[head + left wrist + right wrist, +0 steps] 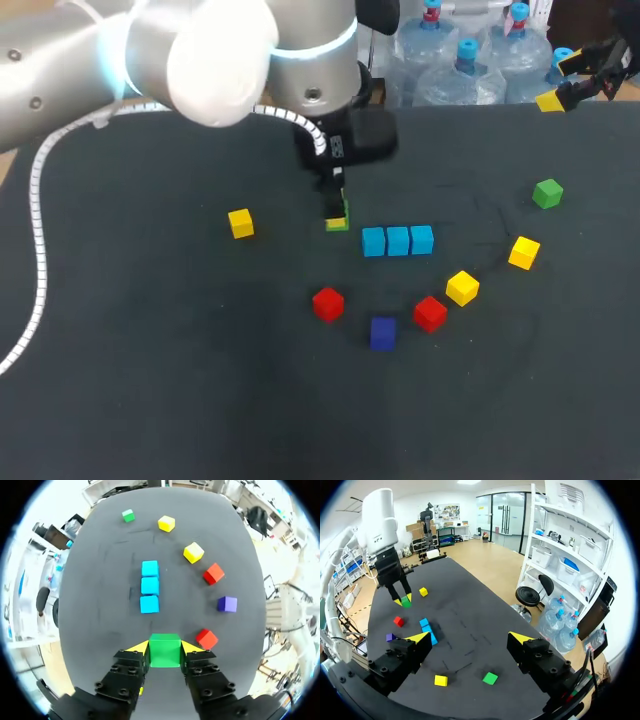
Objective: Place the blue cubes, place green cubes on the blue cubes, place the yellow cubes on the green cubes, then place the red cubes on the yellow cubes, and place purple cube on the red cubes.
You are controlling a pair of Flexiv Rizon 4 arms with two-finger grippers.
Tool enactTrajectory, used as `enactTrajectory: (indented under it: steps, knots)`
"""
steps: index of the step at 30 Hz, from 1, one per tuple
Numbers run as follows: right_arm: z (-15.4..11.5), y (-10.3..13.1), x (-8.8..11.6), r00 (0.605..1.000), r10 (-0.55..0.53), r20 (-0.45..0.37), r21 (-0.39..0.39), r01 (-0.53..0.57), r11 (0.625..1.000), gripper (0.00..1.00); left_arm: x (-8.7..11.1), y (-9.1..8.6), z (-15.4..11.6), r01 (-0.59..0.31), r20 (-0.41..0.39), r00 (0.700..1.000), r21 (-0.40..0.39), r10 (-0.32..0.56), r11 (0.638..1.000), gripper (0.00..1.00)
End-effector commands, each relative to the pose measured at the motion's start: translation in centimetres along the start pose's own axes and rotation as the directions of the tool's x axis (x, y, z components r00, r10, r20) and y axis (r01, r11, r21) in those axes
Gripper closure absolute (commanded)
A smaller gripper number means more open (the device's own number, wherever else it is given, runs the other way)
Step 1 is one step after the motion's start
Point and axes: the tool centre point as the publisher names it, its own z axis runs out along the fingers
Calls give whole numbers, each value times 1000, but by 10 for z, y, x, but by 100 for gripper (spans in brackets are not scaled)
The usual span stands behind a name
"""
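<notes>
Clamps green cube (165, 652) in left pincer (165, 647) — three blue cubes (150, 586) in a row just ahead on tabletop (100, 605); right pincer (470, 638) released, well apart.

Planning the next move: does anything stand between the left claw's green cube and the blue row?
Nothing visible. The left claw is shut on the green cube, with bare table between it and the blue row. The nearest red cube sits off to the side.
</notes>
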Motion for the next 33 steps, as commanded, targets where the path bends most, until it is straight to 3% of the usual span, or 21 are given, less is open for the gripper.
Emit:
enactTrajectory:
  steps: [1,10,20,33]
  knots:
    - [0,0,0,1000,0,1,1,0,1000,0,-16,7,1,-41,-61,997,8,41,999,100]
    - [0,0,0,1000,0,1,1,0,1000,0,-30,18,7,-70,-67,995,23,71,997,100]
    - [0,0,0,1000,0,1,1,0,1000,0,-29,30,19,43,-3,999,38,-43,998,100]
    - [0,0,0,1000,0,1,1,0,1000,0,-58,31,27,-41,-18,999,80,42,996,100]
